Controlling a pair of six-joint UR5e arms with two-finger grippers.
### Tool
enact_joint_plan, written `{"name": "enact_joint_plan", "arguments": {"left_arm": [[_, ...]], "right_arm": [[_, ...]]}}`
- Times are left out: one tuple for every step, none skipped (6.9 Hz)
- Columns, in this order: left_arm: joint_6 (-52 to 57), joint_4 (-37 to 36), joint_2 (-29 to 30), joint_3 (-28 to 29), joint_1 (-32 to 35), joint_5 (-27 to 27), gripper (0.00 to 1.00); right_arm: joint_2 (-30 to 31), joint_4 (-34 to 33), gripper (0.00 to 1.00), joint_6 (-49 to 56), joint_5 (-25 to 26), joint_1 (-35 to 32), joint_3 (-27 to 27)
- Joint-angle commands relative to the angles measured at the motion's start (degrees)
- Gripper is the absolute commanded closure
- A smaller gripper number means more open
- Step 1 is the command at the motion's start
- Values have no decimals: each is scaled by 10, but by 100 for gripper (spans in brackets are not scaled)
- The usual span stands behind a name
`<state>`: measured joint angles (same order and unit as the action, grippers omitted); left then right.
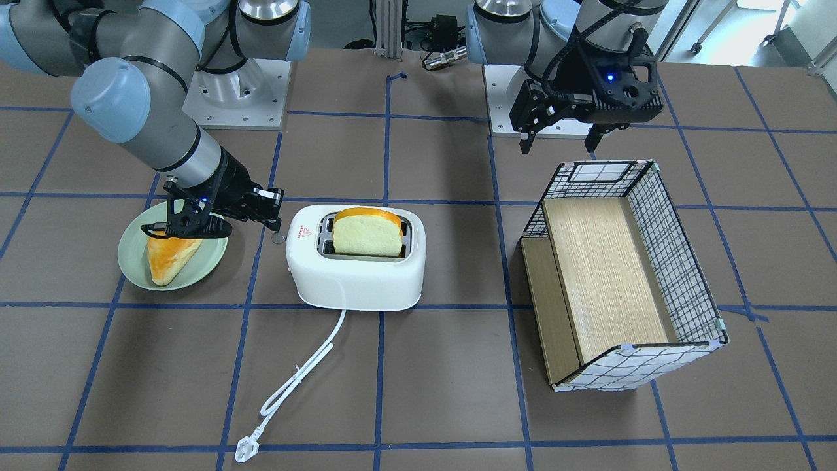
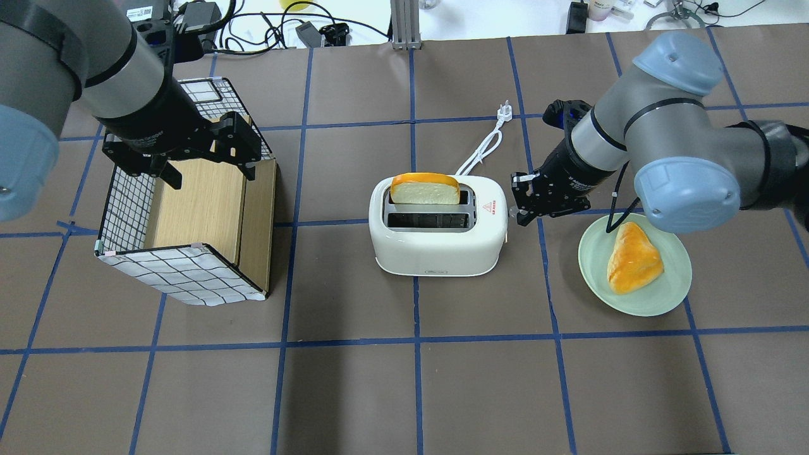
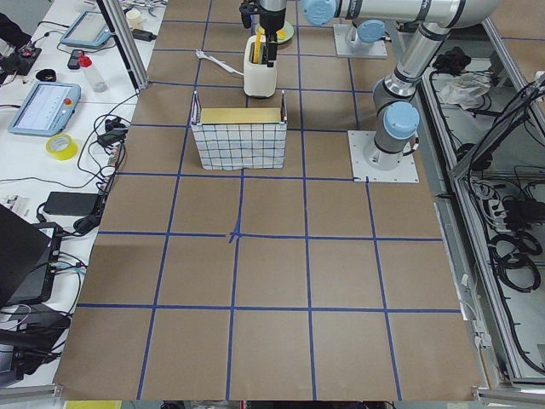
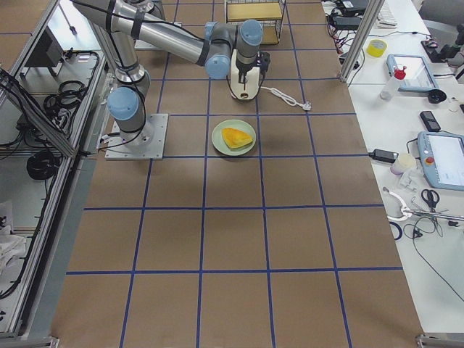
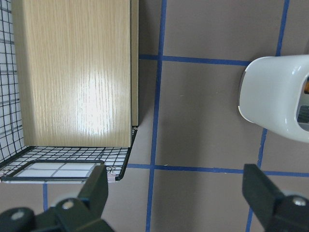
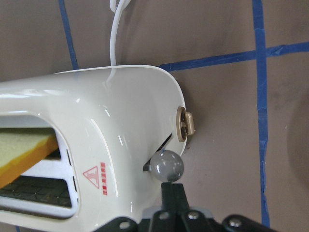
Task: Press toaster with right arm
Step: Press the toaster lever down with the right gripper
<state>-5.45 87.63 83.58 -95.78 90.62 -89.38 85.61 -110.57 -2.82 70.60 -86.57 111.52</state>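
The white toaster [image 1: 356, 275] [image 2: 442, 249] stands mid-table with a bread slice [image 1: 366, 232] upright in one slot. My right gripper [image 1: 274, 212] [image 2: 521, 205] is shut and empty at the toaster's end with the red triangle sticker. In the right wrist view its closed fingertips [image 6: 169, 188] sit right below the grey lever ball [image 6: 166, 166], touching or nearly so, beside a small gold knob [image 6: 186, 124]. My left gripper [image 1: 559, 140] [image 2: 205, 167] is open and empty, hovering over the basket, its fingers [image 5: 96, 186] wide apart.
A wire-grid basket [image 1: 680, 261] [image 2: 126, 208] with a wooden insert lies to my left. A green plate [image 1: 131, 261] [image 2: 657, 297] with a bread piece [image 2: 632, 259] sits under my right arm. The toaster's white cord ends in a plug [image 1: 245, 451] [image 2: 504, 110].
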Motion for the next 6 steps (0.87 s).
{"name": "enact_joint_plan", "arguments": {"left_arm": [[0, 0, 0, 1, 0, 1, 0], [0, 0, 0, 0, 0, 1, 0], [0, 0, 0, 1, 0, 0, 0], [0, 0, 0, 1, 0, 1, 0], [0, 0, 0, 0, 0, 1, 0], [0, 0, 0, 0, 0, 1, 0]], "right_arm": [[-13, -12, 100, 1, -1, 0, 3], [-17, -17, 100, 2, -2, 0, 4], [-24, -25, 100, 2, -1, 0, 4], [-28, -26, 100, 2, -1, 0, 4], [-28, -27, 100, 3, -2, 0, 4], [-33, -27, 100, 3, -1, 0, 4]]}}
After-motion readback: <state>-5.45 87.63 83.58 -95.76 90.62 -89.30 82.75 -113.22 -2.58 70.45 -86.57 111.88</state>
